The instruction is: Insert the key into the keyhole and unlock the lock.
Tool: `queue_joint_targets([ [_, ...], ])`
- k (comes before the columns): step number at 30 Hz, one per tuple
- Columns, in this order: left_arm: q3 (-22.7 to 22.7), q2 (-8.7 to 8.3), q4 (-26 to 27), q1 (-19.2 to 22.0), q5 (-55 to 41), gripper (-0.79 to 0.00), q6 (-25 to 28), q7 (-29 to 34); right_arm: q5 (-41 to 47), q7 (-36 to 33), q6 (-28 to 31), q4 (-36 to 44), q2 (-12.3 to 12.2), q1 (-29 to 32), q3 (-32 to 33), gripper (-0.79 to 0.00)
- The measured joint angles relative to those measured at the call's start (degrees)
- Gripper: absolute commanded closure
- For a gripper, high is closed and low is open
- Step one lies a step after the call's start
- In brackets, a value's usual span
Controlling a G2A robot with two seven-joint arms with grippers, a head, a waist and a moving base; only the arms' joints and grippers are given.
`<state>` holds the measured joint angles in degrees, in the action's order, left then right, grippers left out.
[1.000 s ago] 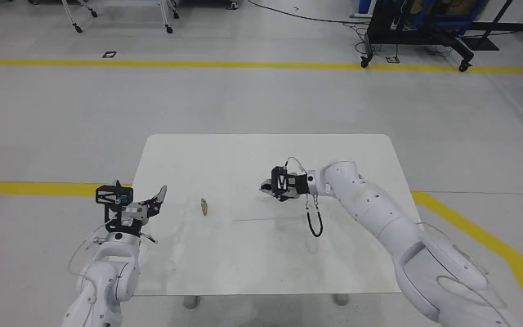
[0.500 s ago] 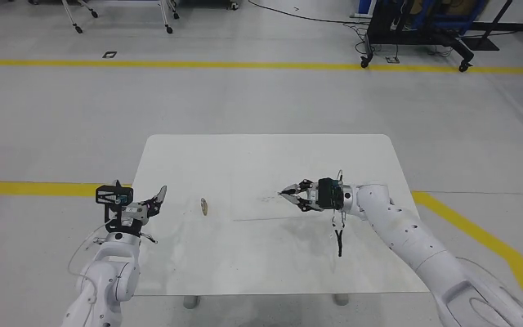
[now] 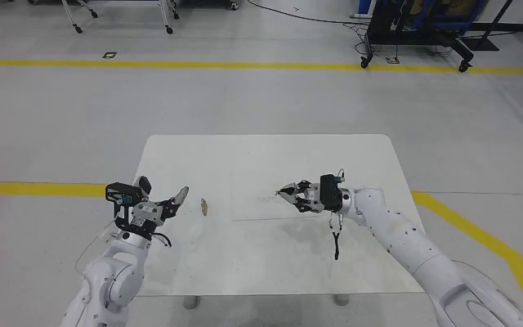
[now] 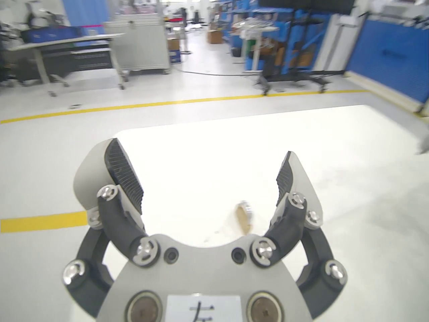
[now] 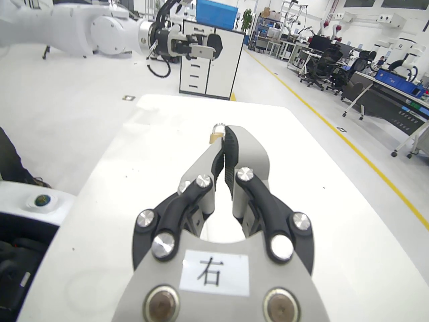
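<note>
A small brass padlock (image 3: 203, 206) lies on the white table (image 3: 245, 155), left of centre. My left gripper (image 3: 161, 203) hovers open just left of it. In the left wrist view the padlock (image 4: 244, 216) shows low between the spread fingers (image 4: 120, 165). My right gripper (image 3: 283, 194) is at mid-table, pointing at the padlock from the right, shut on the key, which is almost hidden between the pads. In the right wrist view the shut gripper (image 5: 224, 135) lines up with the padlock (image 5: 215, 136) beyond it.
A black cable (image 3: 335, 239) hangs from the right wrist over the table. The left arm (image 5: 100, 35) shows far off in the right wrist view. A white cabinet (image 5: 211, 61) stands on the floor past the table's left end.
The right gripper rose higher over the table and drew back slightly right, staying shut. The left gripper has shifted right, closer to the padlock.
</note>
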<state>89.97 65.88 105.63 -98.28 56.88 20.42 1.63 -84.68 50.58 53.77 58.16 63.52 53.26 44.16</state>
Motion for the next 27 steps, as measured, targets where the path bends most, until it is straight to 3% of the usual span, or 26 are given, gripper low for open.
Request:
queue_joint_targets([
  [3,-1.1,-0.50,-0.4,2.4,-13.9,-0.785,12.4,9.0,9.7,-3.4,3.3,2.3,0.1,0.2,-1.3,0.000],
  [6,-3.6,-1.31,-1.3,6.0,-28.3,-0.785,18.8,23.7,16.7,-4.6,4.3,5.0,-0.7,0.8,-3.3,0.000],
  [9,-4.2,-1.55,-1.5,7.3,-42.1,-0.785,19.2,37.2,17.6,-4.3,4.2,4.8,-1.8,0.3,-4.8,0.000],
  [10,-4.1,-1.53,-1.5,7.1,-44.0,-0.785,19.1,38.9,17.5,-4.3,4.2,4.7,-1.8,0.3,-4.8,0.000],
  [12,-4.1,-1.51,-1.5,6.9,-44.0,-0.785,19.1,38.7,17.5,-4.3,4.2,4.7,-1.8,0.3,-4.7,0.000],
  [16,-4.5,-1.47,-1.4,6.7,-35.6,-0.785,19.2,31.2,17.5,-4.3,4.2,4.7,-1.8,0.3,-4.7,0.000],
  [20,-8.0,-1.43,-4.0,8.3,-43.2,-0.785,24.2,32.3,19.2,-5.8,4.2,5.1,-1.6,0.9,-5.7,0.000],
  [24,-12.4,-1.26,-12.7,15.1,-56.2,-0.785,29.5,35.5,30.7,-10.6,4.2,5.8,-1.4,0.3,-9.8,0.000],
  [26,-14.9,-0.96,-16.4,18.7,-57.9,-0.785,30.6,36.8,35.7,-12.1,4.2,6.0,-1.5,-0.5,-11.8,0.000],
  [27,-16.7,-0.68,-18.5,21.1,-58.4,-0.686,31.2,37.3,38.9,-12.8,4.2,6.2,-1.7,-1.1,-13.0,0.000],
])
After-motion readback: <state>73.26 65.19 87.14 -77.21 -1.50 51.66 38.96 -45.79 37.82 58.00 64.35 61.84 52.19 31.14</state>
